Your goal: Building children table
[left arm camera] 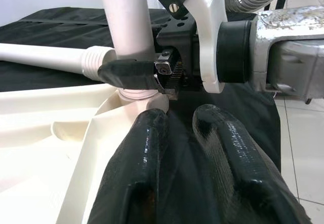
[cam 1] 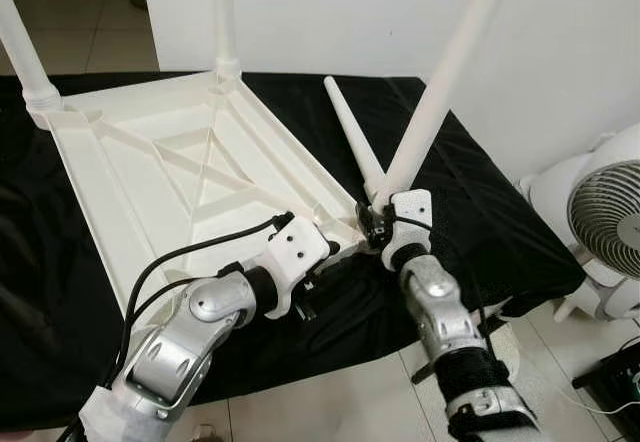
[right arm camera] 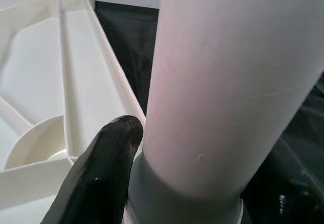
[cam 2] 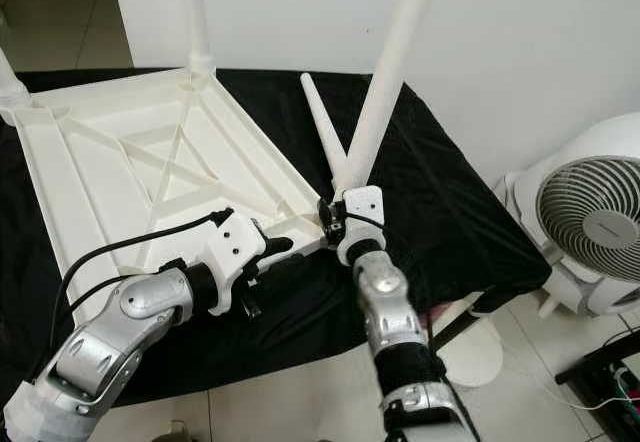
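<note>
The right gripper (cam 1: 374,224) clamps the tilted white leg (cam 1: 440,72) at the near corner of the upturned tabletop (cam 1: 170,162), where the left gripper (cam 1: 318,280) waits, fingers narrowly parted

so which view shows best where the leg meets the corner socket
The left wrist view: the leg base sits at the table corner, right gripper clamped on it. Eye views show it smaller; the right wrist view shows the leg close up and part of the tabletop.
</note>
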Available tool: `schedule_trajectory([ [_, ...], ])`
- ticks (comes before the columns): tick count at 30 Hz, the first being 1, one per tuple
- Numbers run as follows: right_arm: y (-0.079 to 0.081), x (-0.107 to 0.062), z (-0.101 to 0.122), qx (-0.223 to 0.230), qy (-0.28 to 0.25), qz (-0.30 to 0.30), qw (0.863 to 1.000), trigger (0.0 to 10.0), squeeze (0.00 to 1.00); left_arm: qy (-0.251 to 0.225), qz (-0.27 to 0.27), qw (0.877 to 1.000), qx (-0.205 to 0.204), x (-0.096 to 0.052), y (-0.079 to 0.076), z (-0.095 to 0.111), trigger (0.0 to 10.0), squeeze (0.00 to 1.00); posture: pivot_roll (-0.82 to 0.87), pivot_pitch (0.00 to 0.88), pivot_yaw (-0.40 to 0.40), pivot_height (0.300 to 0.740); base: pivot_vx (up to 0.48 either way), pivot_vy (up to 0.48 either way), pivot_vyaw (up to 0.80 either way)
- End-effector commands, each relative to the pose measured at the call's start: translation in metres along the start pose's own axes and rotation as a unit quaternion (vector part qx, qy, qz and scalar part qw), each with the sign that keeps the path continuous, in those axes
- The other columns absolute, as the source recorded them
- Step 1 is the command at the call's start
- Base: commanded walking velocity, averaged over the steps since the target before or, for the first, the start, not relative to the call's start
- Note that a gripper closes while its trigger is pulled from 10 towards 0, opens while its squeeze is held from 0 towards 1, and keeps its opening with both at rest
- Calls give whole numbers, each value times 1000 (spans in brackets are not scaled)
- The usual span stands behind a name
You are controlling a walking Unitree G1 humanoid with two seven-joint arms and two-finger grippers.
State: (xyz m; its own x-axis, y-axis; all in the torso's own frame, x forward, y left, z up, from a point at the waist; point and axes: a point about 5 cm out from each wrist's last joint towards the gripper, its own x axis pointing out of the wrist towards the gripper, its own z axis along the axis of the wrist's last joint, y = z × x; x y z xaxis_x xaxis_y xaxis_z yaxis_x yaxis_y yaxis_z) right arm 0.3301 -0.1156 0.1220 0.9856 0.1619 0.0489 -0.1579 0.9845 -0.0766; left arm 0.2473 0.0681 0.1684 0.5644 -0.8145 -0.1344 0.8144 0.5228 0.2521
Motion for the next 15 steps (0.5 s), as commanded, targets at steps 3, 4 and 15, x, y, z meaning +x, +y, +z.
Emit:
schedule_trajectory([
  [3, 12, -11, -14, 12, 39, -11, 999, 10000, 0, 4, -16, 1000, -7, 1, -6, -2, 10000, 0, 97, 44, -120, 740, 0, 0, 0],
  [4, 18, -12, -12, 21, 37, -4, 999, 10000, 0, 4, -16, 1000, -7, 1, -7, -2, 10000, 0, 97, 44, -120, 740, 0, 0, 0],
  [15, 17, -18, 3, 73, 1, 82, 994, 10000, 1000, 4, -14, 1000, -8, 1, -6, -2, 10000, 0, 96, 40, -126, 740, 0, 0, 0],
])
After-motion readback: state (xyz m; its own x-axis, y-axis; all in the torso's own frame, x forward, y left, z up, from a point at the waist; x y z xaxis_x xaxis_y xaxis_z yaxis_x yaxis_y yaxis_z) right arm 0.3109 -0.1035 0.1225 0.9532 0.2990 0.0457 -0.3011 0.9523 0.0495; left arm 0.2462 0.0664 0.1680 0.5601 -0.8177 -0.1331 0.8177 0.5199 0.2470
